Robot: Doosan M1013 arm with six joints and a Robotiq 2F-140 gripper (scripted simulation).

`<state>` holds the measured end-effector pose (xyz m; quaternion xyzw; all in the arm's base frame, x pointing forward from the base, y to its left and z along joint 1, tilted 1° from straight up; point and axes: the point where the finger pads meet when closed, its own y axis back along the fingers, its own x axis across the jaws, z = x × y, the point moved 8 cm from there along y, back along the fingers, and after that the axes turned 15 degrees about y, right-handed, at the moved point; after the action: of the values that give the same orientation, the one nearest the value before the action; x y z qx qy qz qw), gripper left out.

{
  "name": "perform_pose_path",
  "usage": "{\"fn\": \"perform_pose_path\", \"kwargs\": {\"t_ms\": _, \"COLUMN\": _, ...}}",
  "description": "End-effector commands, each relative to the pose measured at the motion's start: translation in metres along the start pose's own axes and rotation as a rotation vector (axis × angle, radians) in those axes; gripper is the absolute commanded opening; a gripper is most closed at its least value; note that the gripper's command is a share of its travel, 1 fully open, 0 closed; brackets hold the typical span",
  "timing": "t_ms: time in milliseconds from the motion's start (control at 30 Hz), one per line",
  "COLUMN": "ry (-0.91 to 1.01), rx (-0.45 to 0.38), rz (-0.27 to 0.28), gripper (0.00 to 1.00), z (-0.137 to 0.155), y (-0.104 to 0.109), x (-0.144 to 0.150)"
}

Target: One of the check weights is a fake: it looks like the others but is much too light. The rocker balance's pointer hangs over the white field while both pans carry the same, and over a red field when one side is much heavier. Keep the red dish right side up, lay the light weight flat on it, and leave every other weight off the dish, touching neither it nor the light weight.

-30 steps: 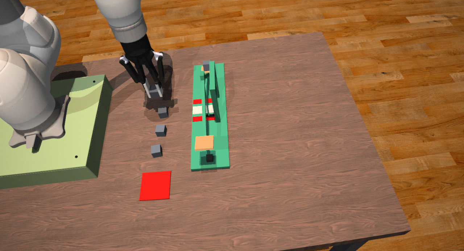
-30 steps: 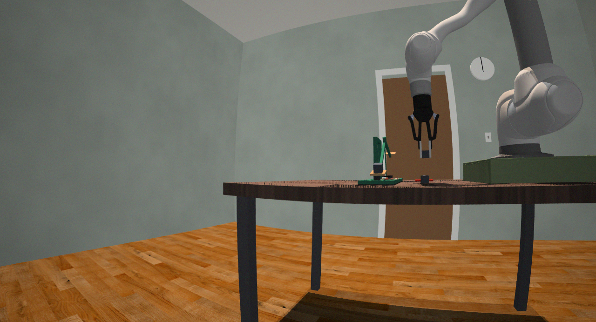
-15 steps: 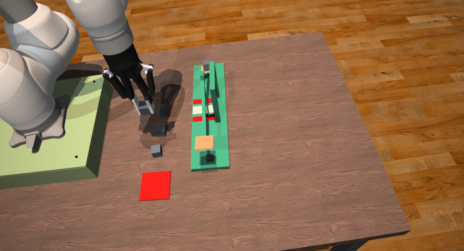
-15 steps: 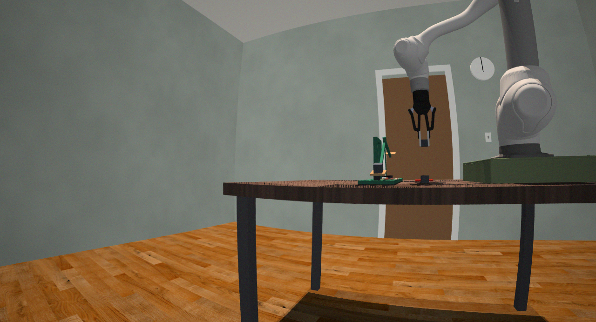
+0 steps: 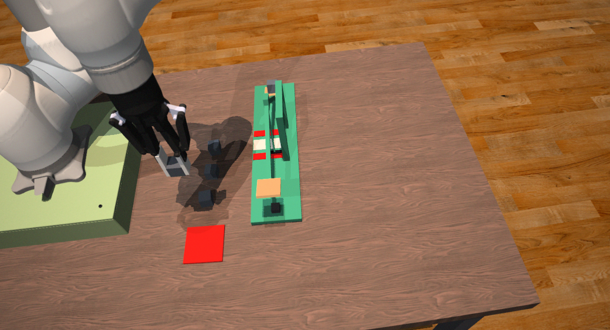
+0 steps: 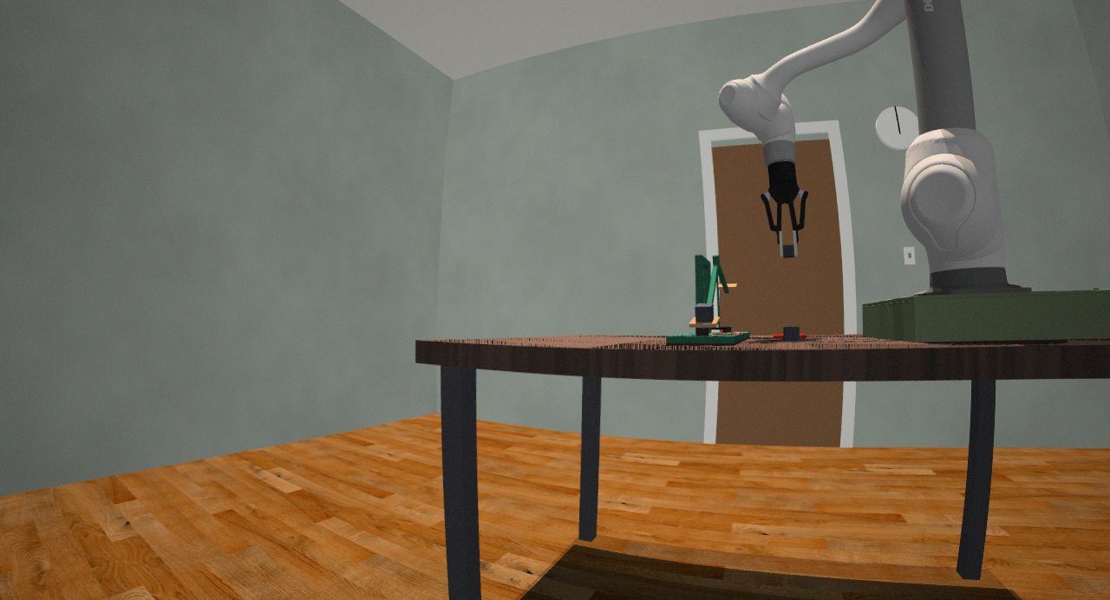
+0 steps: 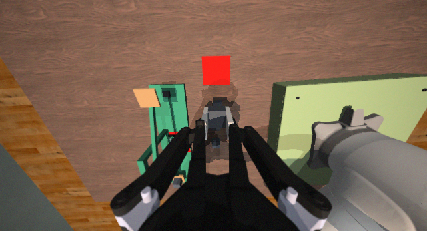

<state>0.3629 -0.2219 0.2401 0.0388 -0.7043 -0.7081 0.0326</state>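
Observation:
My gripper (image 5: pixel 173 162) (image 6: pixel 788 249) (image 7: pixel 217 113) is shut on a grey check weight (image 5: pixel 174 161) (image 6: pixel 788 251) (image 7: pixel 217 115) and holds it high above the table, left of the balance. Three more grey weights (image 5: pixel 214 147) (image 5: pixel 211 170) (image 5: pixel 205 198) lie in a row on the table, in the arm's shadow. The flat red dish (image 5: pixel 204 243) (image 7: pixel 216 70) lies at the near end of that row. The green rocker balance (image 5: pixel 294 187) (image 6: pixel 708 337) (image 7: pixel 178 101) is tilted: its far pan carries another weight (image 5: pixel 270 84) (image 6: pixel 702 312) and is down, its near orange pan (image 5: pixel 268 187) (image 7: pixel 147 97) is up and empty.
The robot's light green base block (image 5: pixel 64 200) (image 6: pixel 985 316) (image 7: pixel 333 101) stands at the table's left side, close to the row of weights. The brown table (image 5: pixel 383 178) reaches far to the right of the balance.

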Motion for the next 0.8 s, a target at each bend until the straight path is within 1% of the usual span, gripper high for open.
{"fn": "perform_pose_path", "kwargs": {"t_ms": 0, "ry": 0.001, "rx": -0.002, "rz": -0.001, "gripper": 0.24, "z": -0.01, "y": 0.005, "x": 0.002}}
{"fn": "perform_pose_path", "kwargs": {"t_ms": 167, "ry": 0.001, "rx": -0.002, "rz": -0.001, "gripper": 0.24, "z": -0.013, "y": 0.006, "x": 0.001}}
{"fn": "perform_pose_path", "kwargs": {"t_ms": 200, "ry": 0.001, "rx": -0.002, "rz": -0.001, "gripper": 0.24, "z": -0.017, "y": 0.007, "x": -0.009}}
{"fn": "perform_pose_path", "kwargs": {"t_ms": 233, "ry": 0.001, "rx": -0.002, "rz": -0.001, "gripper": 0.24, "z": -0.024, "y": 0.009, "x": -0.03}}
{"fn": "perform_pose_path", "kwargs": {"t_ms": 267, "ry": 0.001, "rx": -0.002, "rz": -0.001, "gripper": 0.24, "z": -0.034, "y": 0.01, "x": -0.06}}
{"fn": "perform_pose_path", "kwargs": {"t_ms": 400, "ry": 0.001, "rx": -0.002, "rz": -0.001, "gripper": 0.24, "z": -0.034, "y": 0.01, "x": -0.06}}
{"fn": "perform_pose_path", "kwargs": {"t_ms": 433, "ry": 0.001, "rx": -0.002, "rz": -0.001, "gripper": 0.24, "z": -0.043, "y": 0.01, "x": -0.093}}
{"fn": "perform_pose_path", "kwargs": {"t_ms": 467, "ry": 0.001, "rx": -0.002, "rz": -0.001, "gripper": 0.24, "z": -0.043, "y": 0.01, "x": -0.093}}
{"fn": "perform_pose_path", "kwargs": {"t_ms": 500, "ry": 0.001, "rx": -0.002, "rz": -0.001, "gripper": 0.24, "z": -0.05, "y": 0.009, "x": -0.125}}
{"fn": "perform_pose_path", "kwargs": {"t_ms": 567, "ry": 0.001, "rx": -0.002, "rz": -0.001, "gripper": 0.24, "z": -0.05, "y": 0.009, "x": -0.125}}
{"fn": "perform_pose_path", "kwargs": {"t_ms": 600, "ry": 0.001, "rx": -0.002, "rz": -0.001, "gripper": 0.24, "z": -0.054, "y": 0.007, "x": -0.147}}
{"fn": "perform_pose_path", "kwargs": {"t_ms": 633, "ry": 0.001, "rx": -0.002, "rz": -0.001, "gripper": 0.24, "z": -0.054, "y": 0.007, "x": -0.147}}
{"fn": "perform_pose_path", "kwargs": {"t_ms": 667, "ry": 0.001, "rx": -0.002, "rz": -0.001, "gripper": 0.24, "z": -0.055, "y": 0.005, "x": -0.159}}
{"fn": "perform_pose_path", "kwargs": {"t_ms": 767, "ry": 0.001, "rx": -0.002, "rz": -0.001, "gripper": 0.24, "z": -0.055, "y": 0.005, "x": -0.16}}
